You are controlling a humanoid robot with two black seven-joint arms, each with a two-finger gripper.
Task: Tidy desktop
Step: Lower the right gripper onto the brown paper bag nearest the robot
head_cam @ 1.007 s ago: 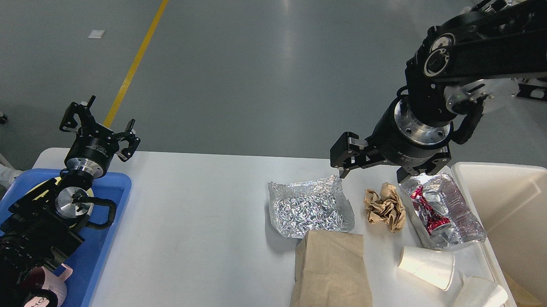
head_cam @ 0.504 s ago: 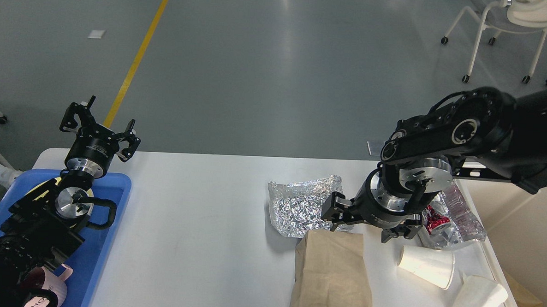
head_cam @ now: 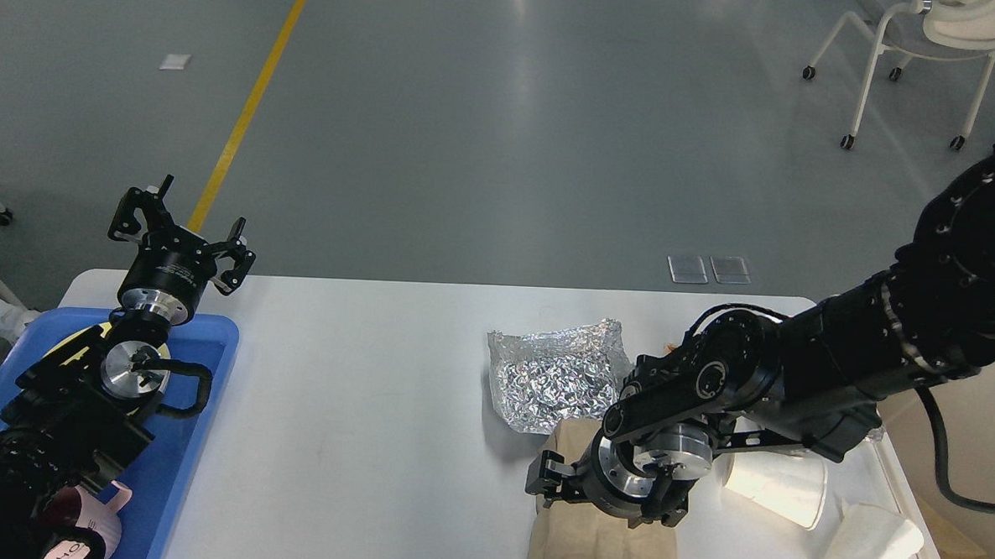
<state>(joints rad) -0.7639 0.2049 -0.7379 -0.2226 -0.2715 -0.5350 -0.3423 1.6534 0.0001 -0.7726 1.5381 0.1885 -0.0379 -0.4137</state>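
1. Two risks stand out. My right gripper (head_cam: 597, 494) hangs low over the top of the brown paper bag (head_cam: 603, 545), so pressing further could crumple it flat or shove it off the near edge of the desktop (head_cam: 358, 391).
2. Seen end-on from behind the wrist, its fingers are spread, but I cannot tell whether they touch the bag.
3. My forearm crosses above the two paper cups (head_cam: 778, 489) to the gripper's right; a careless swing toward the cream bin (head_cam: 951, 467) could knock them rolling.
4. The foil sheet (head_cam: 552, 383) lies just beyond the gripper, near enough to snag.
5. The brown paper bag lies directly beneath the right gripper, and the desktop spreads wide to its left.
6. My left gripper (head_cam: 182, 236), fingers spread and holding nothing, hovers above the far end of the blue tray (head_cam: 207, 401), well apart from the litter.
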